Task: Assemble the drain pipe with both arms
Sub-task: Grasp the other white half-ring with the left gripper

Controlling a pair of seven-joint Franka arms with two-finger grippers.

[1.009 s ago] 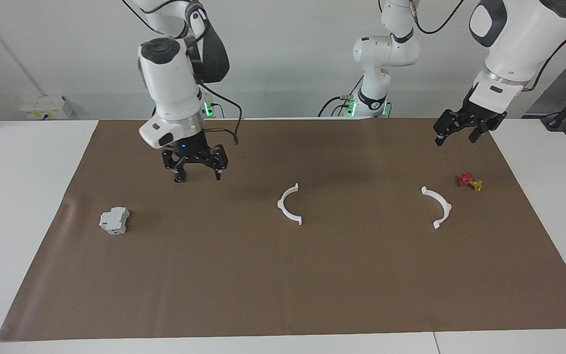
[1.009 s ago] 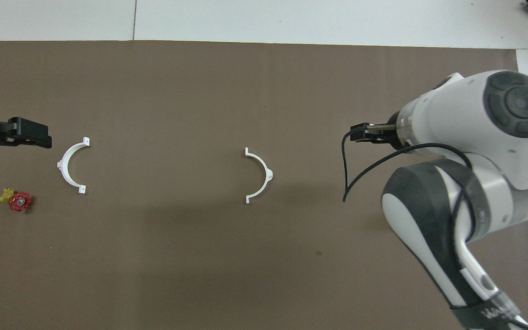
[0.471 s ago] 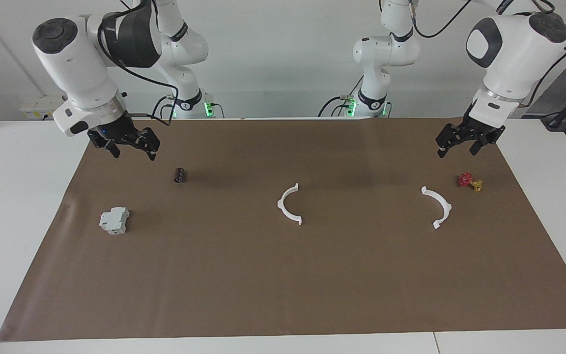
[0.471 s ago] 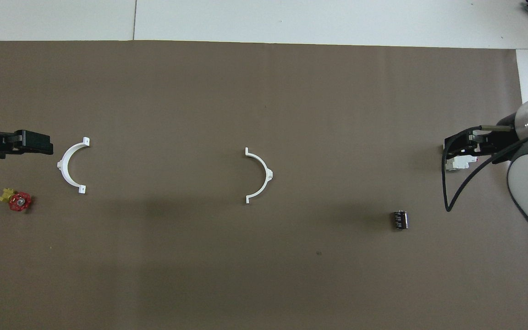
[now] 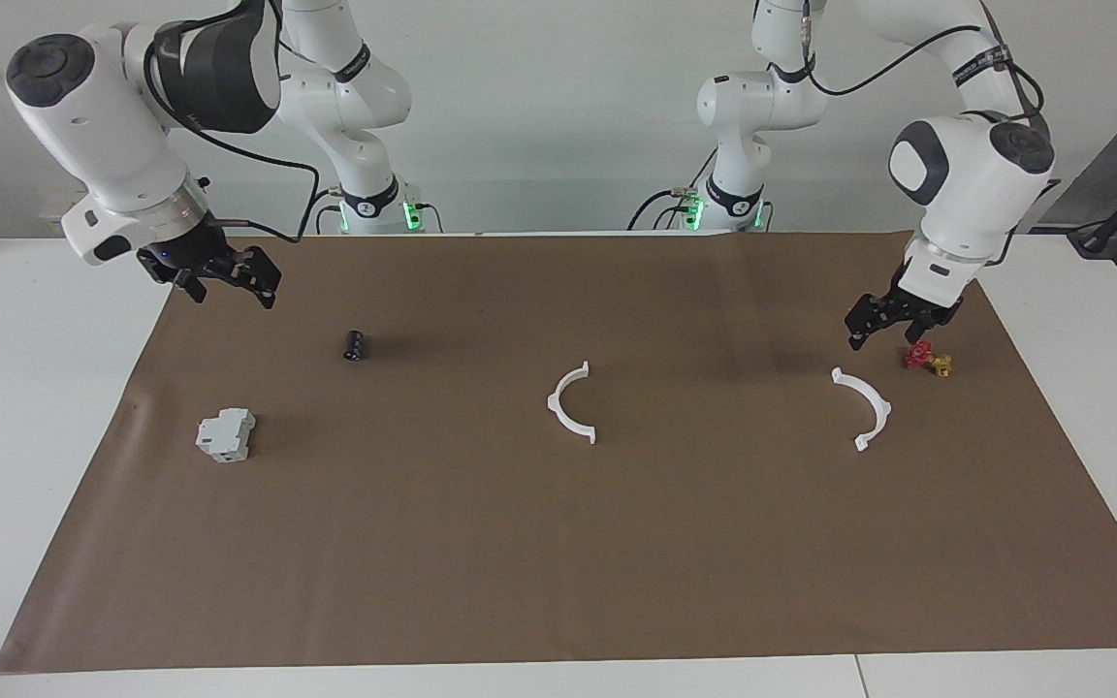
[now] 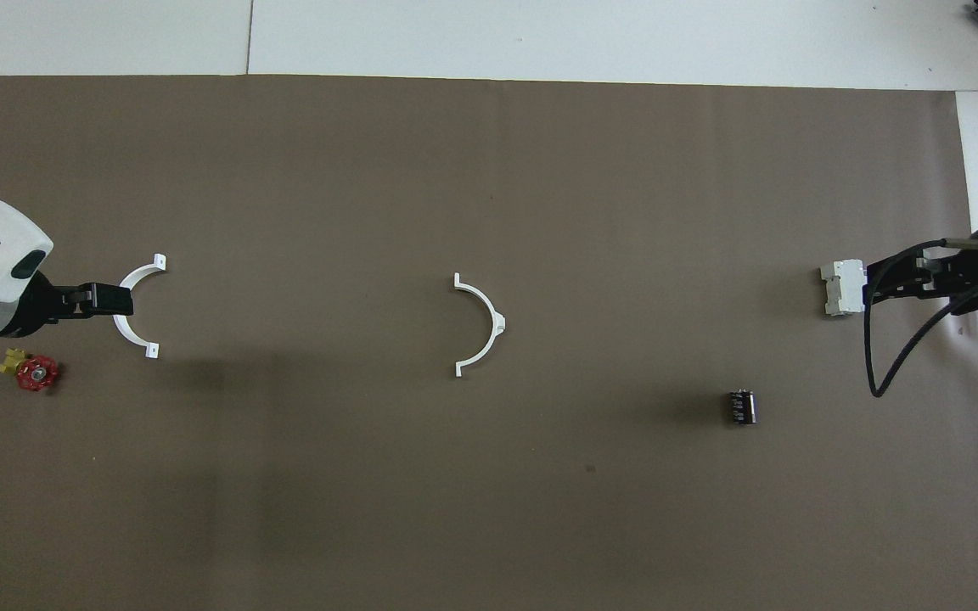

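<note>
A matt brown paper sheet covers the smooth white worktop. The two arcs look like thin white plastic, as does the grey-white block. The arms' shells are glossy white plastic with dark matt caps.

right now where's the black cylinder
The black cylinder lies on the brown mat toward the right arm's end, nearer the robots than the grey block.
</note>
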